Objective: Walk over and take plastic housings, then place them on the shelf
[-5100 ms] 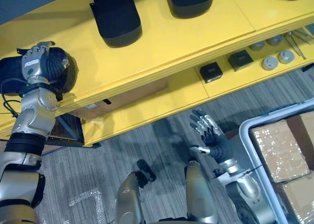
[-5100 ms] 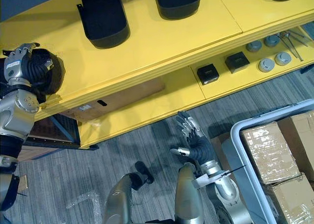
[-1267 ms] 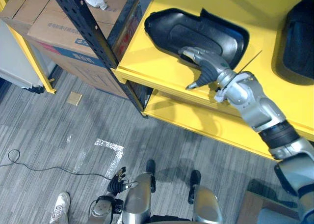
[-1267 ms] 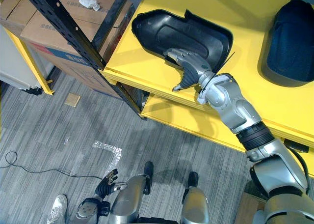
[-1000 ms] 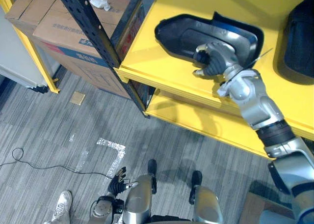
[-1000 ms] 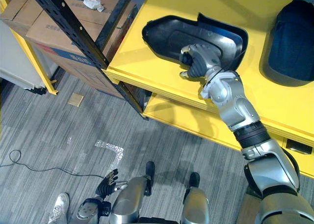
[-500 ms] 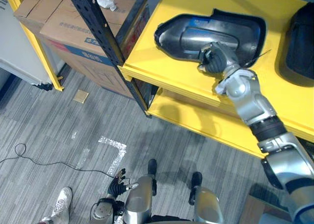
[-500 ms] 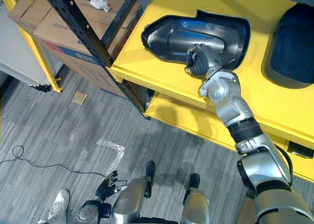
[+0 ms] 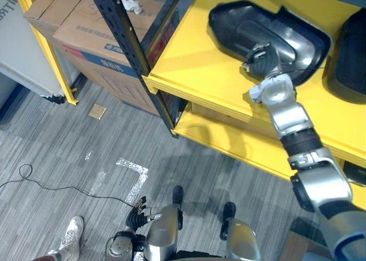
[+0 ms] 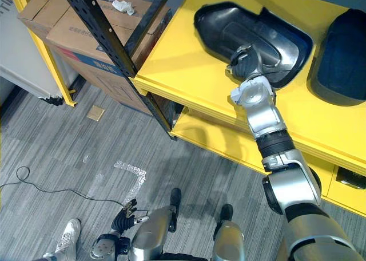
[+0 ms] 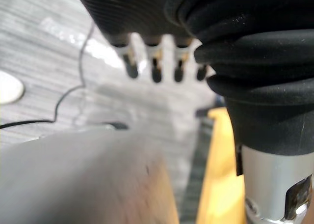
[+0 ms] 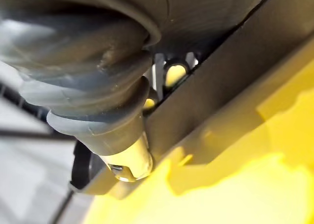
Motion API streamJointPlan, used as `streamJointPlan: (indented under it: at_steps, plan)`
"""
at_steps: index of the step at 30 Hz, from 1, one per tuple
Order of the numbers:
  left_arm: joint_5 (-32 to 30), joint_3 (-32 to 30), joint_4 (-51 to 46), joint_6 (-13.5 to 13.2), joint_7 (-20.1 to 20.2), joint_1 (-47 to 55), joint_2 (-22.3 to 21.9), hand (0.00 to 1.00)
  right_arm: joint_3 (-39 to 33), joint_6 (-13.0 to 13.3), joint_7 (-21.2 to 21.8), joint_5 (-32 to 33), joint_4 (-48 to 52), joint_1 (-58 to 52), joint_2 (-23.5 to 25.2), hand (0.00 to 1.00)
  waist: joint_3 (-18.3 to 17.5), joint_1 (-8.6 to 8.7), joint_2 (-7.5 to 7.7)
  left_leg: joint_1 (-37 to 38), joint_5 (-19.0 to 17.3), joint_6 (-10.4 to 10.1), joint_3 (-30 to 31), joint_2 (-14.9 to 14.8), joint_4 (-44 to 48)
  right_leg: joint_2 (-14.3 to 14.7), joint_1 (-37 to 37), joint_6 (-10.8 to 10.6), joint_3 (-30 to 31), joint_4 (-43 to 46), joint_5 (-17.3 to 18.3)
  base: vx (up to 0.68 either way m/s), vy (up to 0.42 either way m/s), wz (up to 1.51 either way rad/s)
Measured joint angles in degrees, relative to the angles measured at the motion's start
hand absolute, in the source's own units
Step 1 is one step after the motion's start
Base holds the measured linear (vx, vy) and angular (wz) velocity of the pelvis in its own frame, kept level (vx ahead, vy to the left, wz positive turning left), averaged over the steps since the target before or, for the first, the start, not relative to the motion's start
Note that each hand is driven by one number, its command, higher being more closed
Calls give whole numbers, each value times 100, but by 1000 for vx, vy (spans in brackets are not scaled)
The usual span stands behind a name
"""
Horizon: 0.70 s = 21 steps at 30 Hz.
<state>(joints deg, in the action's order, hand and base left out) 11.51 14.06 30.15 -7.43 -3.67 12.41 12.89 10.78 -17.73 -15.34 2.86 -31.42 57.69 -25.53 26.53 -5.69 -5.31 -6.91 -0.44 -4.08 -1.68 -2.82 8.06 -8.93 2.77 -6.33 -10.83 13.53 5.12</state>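
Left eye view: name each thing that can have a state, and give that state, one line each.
plastic housing: lying on the yellow shelf, hollow side up, gripped at its near rim.
right hand: shut on the plastic housing's rim.
second housing: resting dome side up, untouched.
left hand: open, hanging low.
cardboard box: flaps closed, crumpled paper on top.

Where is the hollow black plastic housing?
Eye views: the housing lies on the yellow upper shelf, right of the black upright, right hand gripping its rim.
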Motion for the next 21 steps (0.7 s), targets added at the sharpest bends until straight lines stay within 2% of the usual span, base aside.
streamJointPlan:
  at_steps: [4, 8, 9, 16, 21]
  plan:
    - [216, 79, -10, 29, -10, 7, -43, 0, -327, 152, -214, 1084, -206, 13, 166, 100, -50, 9, -82, 101, 120, -1, -2, 8, -192, -7, 1, 5, 0, 36, 3, 0, 0, 0]
    - [232, 81, -15, 43, -46, 15, -63, 0, -515, 316, -81, 1505, -338, -37, 372, 100, -56, 20, -92, 128, 176, -5, 5, 0, -267, -4, 28, 21, -5, 89, 14, 0, 0, 0]
    - [279, 81, -15, 47, -53, 21, -64, 0, -513, 402, 82, 1600, -337, -61, 397, 0, -56, 20, -92, 127, 177, -4, 5, 0, -267, -4, 28, 20, -5, 93, 14, 0, 0, 0]
    - [335, 82, -13, 37, -84, 30, -72, 0, -373, 673, 829, 1652, -312, -118, 610, 0, -56, 18, -92, 126, 180, 0, 15, 6, -273, -10, 25, 19, -14, 96, 14, 0, 0, 0]
    - [334, 91, -13, 29, -109, 30, -70, 0, -133, 991, 917, 1598, -321, -138, 760, 0, -56, 18, -92, 118, 180, 0, 36, 6, -273, -10, 19, 20, -30, 95, 15, 1, 1, 1]
